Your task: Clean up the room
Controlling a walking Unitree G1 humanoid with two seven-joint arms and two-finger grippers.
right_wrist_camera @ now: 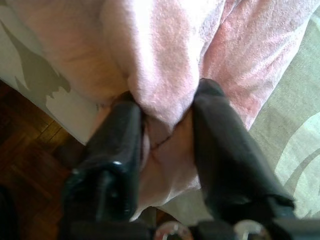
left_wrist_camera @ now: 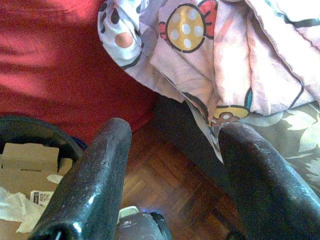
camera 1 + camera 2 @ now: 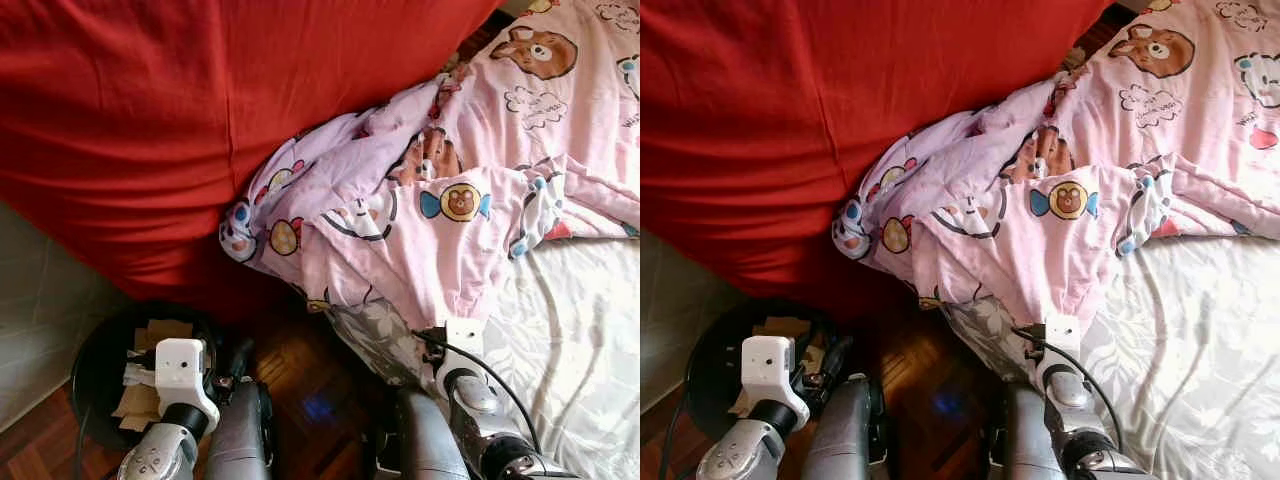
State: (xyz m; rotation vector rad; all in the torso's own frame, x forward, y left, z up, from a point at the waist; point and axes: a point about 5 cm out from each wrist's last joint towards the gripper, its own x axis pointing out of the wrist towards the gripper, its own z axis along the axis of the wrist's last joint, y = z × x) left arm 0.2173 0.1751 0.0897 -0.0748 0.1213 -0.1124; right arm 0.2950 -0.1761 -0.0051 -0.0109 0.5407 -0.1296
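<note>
A pink blanket (image 3: 440,220) printed with cartoon bears lies crumpled across the bed, its lower edge hanging over the mattress side. My right gripper (image 1: 165,100) is at that hanging edge, shut on a fold of the pink blanket (image 1: 160,65) that bulges between its two black fingers. The right wrist (image 3: 465,345) sits just below the blanket's edge. My left gripper (image 2: 172,132) is held low over the floor beside a black bin, open, with nothing between its fingers (image 3: 232,362).
A large red cover (image 3: 150,100) fills the upper left. The mattress has a white floral sheet (image 3: 580,340). A round black bin (image 3: 88,385) holds cardboard and crumpled paper at lower left. Dark parquet floor (image 3: 310,390) lies between bin and bed.
</note>
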